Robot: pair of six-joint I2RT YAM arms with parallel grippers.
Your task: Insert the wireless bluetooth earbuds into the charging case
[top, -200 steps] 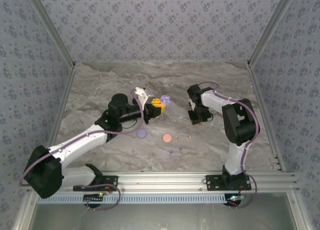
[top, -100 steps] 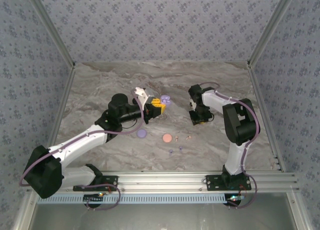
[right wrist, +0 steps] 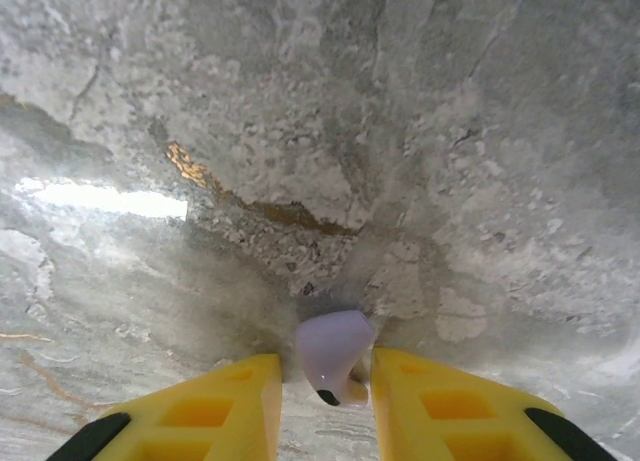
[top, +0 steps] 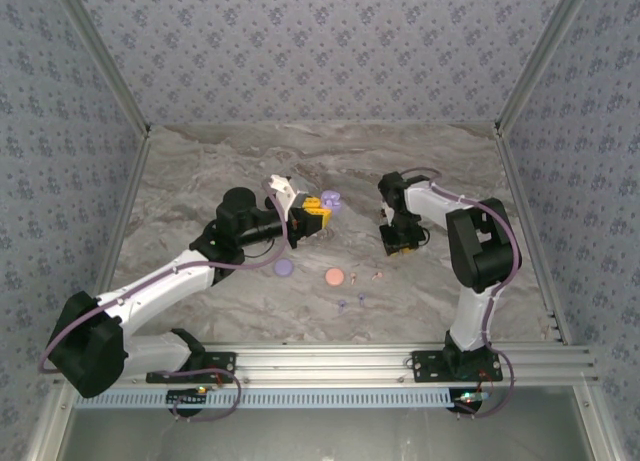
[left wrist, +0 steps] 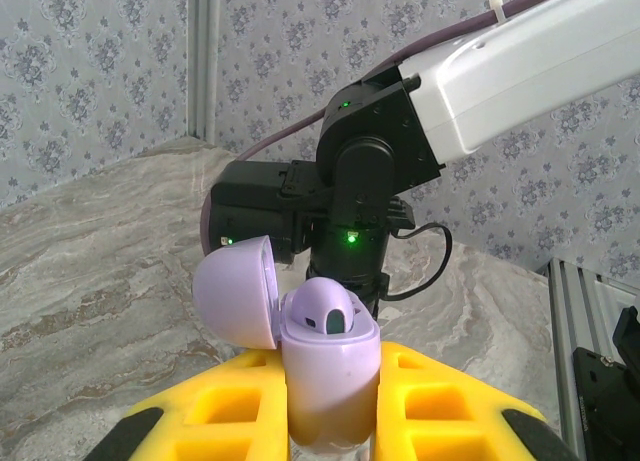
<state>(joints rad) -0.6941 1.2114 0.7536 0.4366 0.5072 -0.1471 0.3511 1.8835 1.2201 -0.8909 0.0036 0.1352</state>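
My left gripper (left wrist: 330, 386) is shut on the lilac charging case (left wrist: 330, 366), held upright above the table. Its lid (left wrist: 238, 291) is swung open to the left, and one lilac earbud (left wrist: 328, 309) sits in the case. From above, the case (top: 331, 199) is at the left gripper (top: 318, 213), mid-table. My right gripper (top: 398, 243) points down at the table, its arm just past the case in the left wrist view. A second lilac earbud (right wrist: 333, 351) lies between its yellow fingertips (right wrist: 215, 406), a thin gap on the left. The right gripper (right wrist: 327, 376) is slightly open.
On the marble table (top: 200, 171), between the arms, lie a round lilac case (top: 283, 267) and a round pink case (top: 334, 277). Tiny earbuds are scattered near them, pink ones (top: 378, 275) and lilac ones (top: 360, 299). Patterned walls close in the back and sides.
My right gripper has edged slightly toward the front over the table and its fingers have eased apart a little. The left arm and the case have not moved.
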